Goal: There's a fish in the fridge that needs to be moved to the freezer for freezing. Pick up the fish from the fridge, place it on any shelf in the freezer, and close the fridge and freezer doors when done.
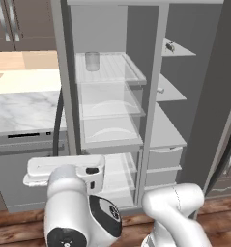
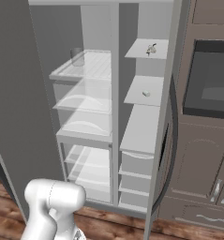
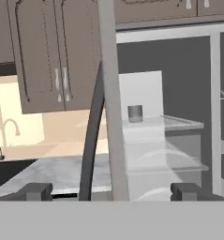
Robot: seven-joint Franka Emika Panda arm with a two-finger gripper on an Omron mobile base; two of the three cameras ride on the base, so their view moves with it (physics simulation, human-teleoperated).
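One tiny dark grey fish (image 1: pixel 169 47) lay on the top shelf (image 1: pixel 182 50) of the narrow right-hand compartment, at about 1 o'clock in the left base view and near 12 o'clock in the right base view. It rested around the middle of this shelf, and nothing touched it. On the next shelf below, at 6 o'clock from the fish, there was a small pale object (image 1: pixel 160 90); I cannot tell what it was. Further down in the same compartment were closed drawers (image 1: pixel 164 157).

In the wider left-hand compartment, at 9 o'clock from the fish, a clear glass jar (image 1: pixel 92 61) stood upright on the highest glass shelf, toward its back.

Both doors stood open. The left door (image 1: pixel 63 72) showed its thin edge to the camera, with its dark curved handle (image 1: pixel 56 120) just behind it. The right door (image 1: pixel 211 96) was swung out at 3 o'clock, and its handle (image 1: pixel 228 154) curved down at the lower right.

The gripper (image 3: pixel 109 193) was well apart from the fish, in front of the left door's edge, and it looked toward the jar. Its two dark fingertips (image 3: pixel 36 191) were spread wide and held nothing.

At 9 o'clock from the left door, a marble counter (image 1: pixel 20 108) lay under brown wall cabinets (image 3: pixel 48 51). At 3 o'clock in the right base view, a dark oven (image 2: pixel 209 84) sat in brown cabinetry.
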